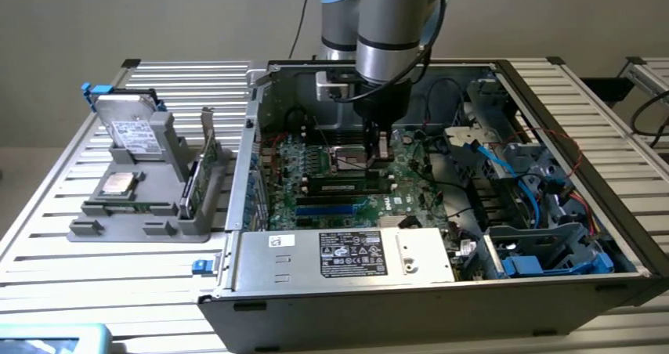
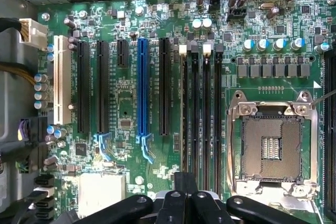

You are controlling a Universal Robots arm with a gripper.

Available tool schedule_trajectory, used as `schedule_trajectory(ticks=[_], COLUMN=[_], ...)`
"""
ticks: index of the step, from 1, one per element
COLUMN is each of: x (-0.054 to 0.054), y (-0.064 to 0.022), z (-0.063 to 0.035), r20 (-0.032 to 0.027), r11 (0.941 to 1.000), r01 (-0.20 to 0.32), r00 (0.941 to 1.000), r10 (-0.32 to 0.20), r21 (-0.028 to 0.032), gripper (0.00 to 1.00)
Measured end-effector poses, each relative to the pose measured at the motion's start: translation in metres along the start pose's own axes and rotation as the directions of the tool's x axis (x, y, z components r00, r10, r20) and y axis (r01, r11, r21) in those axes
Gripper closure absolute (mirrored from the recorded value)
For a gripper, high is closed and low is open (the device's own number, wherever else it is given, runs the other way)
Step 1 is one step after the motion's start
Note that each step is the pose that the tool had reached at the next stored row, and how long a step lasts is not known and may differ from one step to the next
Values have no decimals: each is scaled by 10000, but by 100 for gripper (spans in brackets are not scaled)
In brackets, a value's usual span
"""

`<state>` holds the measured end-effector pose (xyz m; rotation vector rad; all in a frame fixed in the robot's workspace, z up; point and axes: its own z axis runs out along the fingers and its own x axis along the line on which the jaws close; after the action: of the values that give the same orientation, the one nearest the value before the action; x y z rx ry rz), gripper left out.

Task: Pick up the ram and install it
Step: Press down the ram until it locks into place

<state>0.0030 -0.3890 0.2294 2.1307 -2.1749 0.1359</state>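
Hiding part of the motherboard [image 1: 345, 183], shut gripper [image 1: 378, 144] hovers

- The wall [image 1: 125, 17] at the back is plain and pale, a soft beige colour.
- The counter [image 1: 63, 236] is silver metal, made of long flat bars with thin dark grooves between them.
- A second silver counter [image 1: 650, 76] of the same kind stands at the exterior view's right.
- The light is soft and even, with faint shadows.
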Motion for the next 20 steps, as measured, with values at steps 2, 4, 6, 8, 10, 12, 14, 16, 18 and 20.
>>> schedule_trajectory(ticks=[2, 4, 6, 8, 10, 12, 14, 16, 18, 20], x=[-5, -6, -8, -9, -9, -10, -11, -12, -6, 3], y=[2, 2, 3, 3, 4, 4, 4, 4, 19, 51], z=[2, 6, 14, 24, 34, 40, 45, 45, -3, -52], r20=[32, 46, 47, 43, 37, 42, 44, 45, 56, 52], r11=[10000, 10000, 10000, 10000, 10000, 10000, 10000, 10000, 10000, 10000], r01=[-2, -5, -11, -17, -21, -24, -25, -28, -36, -35], r00=[10000, 10000, 10000, 10000, 10000, 10000, 10000, 10000, 10000, 10000], r10=[2, 4, 11, 17, 21, 24, 25, 28, 36, 34], r21=[10, 23, 43, 54, 61, 67, 70, 70, 72, 70], gripper=[89, 89, 89, 89, 89, 89, 89, 89, 89, 89])
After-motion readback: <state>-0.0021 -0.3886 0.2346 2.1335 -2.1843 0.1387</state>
